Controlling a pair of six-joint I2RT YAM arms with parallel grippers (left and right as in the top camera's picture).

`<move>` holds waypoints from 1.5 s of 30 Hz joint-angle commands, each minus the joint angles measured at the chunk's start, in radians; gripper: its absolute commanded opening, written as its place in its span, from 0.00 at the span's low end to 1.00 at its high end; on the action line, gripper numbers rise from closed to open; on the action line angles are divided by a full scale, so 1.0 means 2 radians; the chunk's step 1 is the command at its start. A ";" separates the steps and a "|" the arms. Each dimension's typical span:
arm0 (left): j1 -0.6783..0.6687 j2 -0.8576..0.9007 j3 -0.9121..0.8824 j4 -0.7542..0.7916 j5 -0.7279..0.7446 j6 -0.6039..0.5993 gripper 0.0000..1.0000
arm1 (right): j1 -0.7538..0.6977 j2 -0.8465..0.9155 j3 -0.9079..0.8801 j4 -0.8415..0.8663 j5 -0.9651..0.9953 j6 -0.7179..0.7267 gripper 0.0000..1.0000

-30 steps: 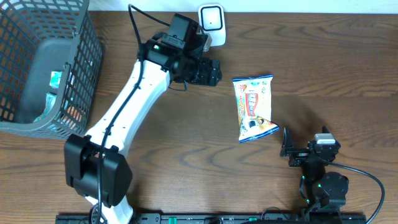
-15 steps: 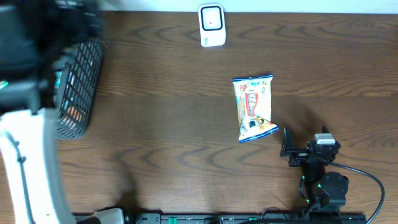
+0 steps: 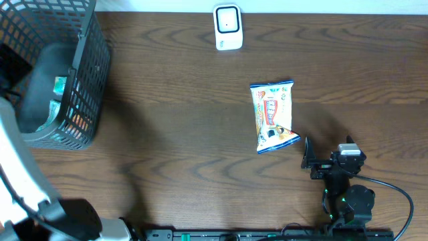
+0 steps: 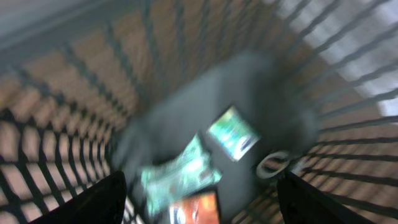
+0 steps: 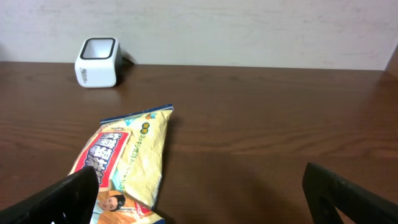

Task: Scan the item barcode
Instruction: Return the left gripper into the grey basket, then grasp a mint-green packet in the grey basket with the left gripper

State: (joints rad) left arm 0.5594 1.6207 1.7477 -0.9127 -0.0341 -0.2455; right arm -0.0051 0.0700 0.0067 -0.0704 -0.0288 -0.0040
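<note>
A yellow-and-white plastic snack packet [image 3: 272, 116] with blue crimped ends and red print lies flat, printed face up, a little right of centre in the overhead view. Its long axis runs nearly top to bottom of the frame, the lower end swung slightly right. In the right wrist view it fills the lower left. A small white box-shaped scanner [image 3: 227, 27] with a dark square window stands upright at the top centre of the overhead view, well apart from the packet.
</note>
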 commanded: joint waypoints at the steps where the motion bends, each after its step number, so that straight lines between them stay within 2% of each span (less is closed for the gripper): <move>1: -0.001 0.037 -0.016 -0.025 -0.079 -0.105 0.77 | -0.002 -0.002 -0.001 -0.002 0.000 0.005 0.99; 2: -0.001 0.058 -0.016 -0.036 -0.096 -0.124 0.77 | -0.002 -0.002 -0.001 -0.002 0.000 0.005 0.99; 8: -0.001 0.114 -0.016 -0.052 -0.096 -0.132 0.77 | -0.002 -0.002 -0.001 -0.002 0.000 0.005 0.99; 10: -0.001 0.127 -0.016 -0.054 -0.095 -0.157 0.77 | -0.002 -0.002 -0.001 -0.002 0.000 0.005 0.99; 11: -0.001 0.130 -0.016 -0.054 -0.089 -0.169 0.83 | -0.002 -0.002 -0.001 -0.002 0.000 0.005 0.99; 12: -0.001 0.134 -0.016 -0.054 -0.075 -0.178 0.96 | -0.002 -0.002 -0.001 -0.002 0.000 0.005 0.99; 13: -0.001 0.136 -0.016 -0.055 -0.051 -0.179 0.98 | -0.002 -0.002 -0.001 -0.002 0.000 0.005 0.99; 17: -0.001 0.142 -0.018 -0.059 -0.024 -0.180 0.98 | -0.002 -0.002 -0.001 -0.002 0.000 0.005 0.99; 25: 0.007 0.159 -0.019 -0.052 -0.033 -0.179 0.98 | -0.002 -0.002 -0.001 -0.002 0.000 0.005 0.99; 27: 0.013 0.162 -0.019 -0.052 -0.031 -0.171 0.98 | -0.002 -0.002 -0.001 -0.002 0.000 0.005 0.99; 33: 0.015 0.164 -0.019 -0.052 -0.024 -0.088 0.98 | -0.002 -0.002 -0.001 -0.002 0.000 0.005 0.99; 40: 0.015 0.168 -0.042 -0.046 -0.024 -0.086 0.98 | -0.002 -0.002 -0.001 -0.002 0.000 0.005 0.99; 45: 0.016 0.203 -0.047 -0.043 -0.022 -0.031 0.98 | -0.002 -0.002 -0.001 -0.002 0.000 0.005 0.99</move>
State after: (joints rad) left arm 0.5900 1.9667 1.6676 -0.9951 -0.0799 -0.3904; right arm -0.0055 0.0700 0.0067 -0.0704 -0.0288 -0.0040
